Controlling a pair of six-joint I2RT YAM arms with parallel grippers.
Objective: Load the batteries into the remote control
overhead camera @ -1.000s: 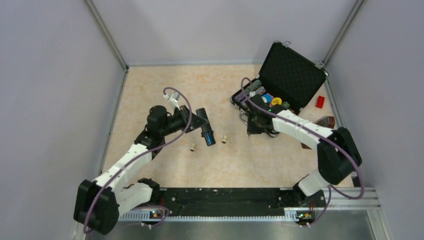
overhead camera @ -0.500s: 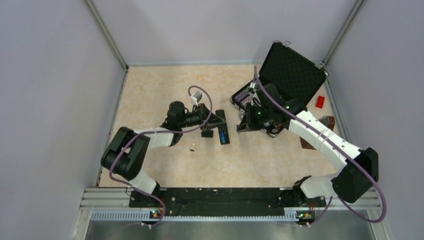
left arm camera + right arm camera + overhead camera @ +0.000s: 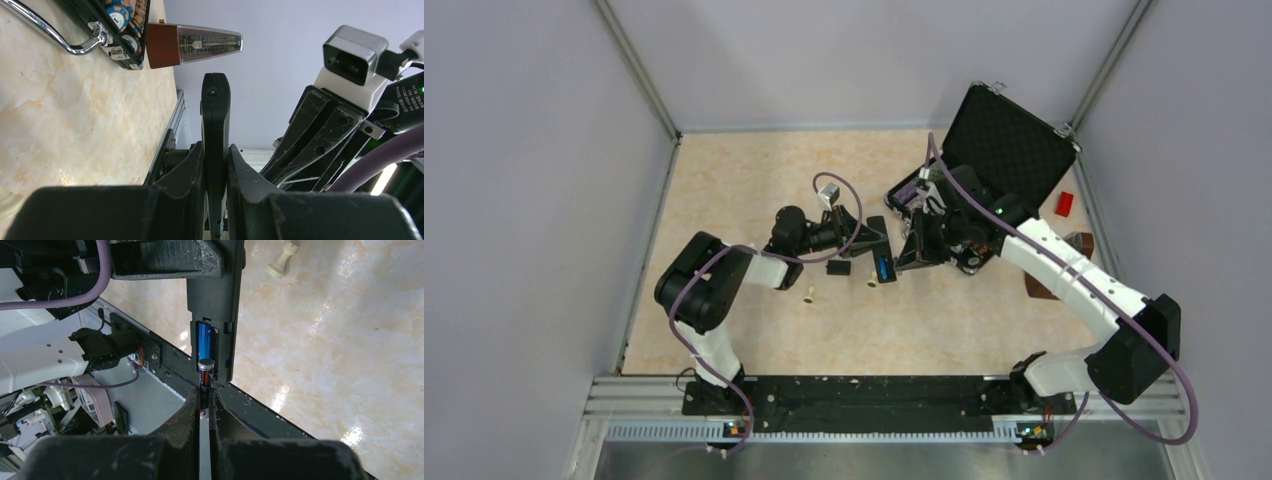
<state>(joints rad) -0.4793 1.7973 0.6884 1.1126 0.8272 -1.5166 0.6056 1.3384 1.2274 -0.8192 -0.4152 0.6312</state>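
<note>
Remote (image 3: 215, 115) is held in left jaws; right jaws grip a battery (image 3: 205, 374) at its open compartment (image 3: 223, 347).

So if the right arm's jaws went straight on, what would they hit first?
Likely the remote control: the battery they pinch points at its open compartment, where a blue cell already lies. Depth is unclear.

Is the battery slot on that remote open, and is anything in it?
Open, one cell in: the bay of the remote control shows one blue battery inside; the right tool pinches a second battery at its mouth.
</note>
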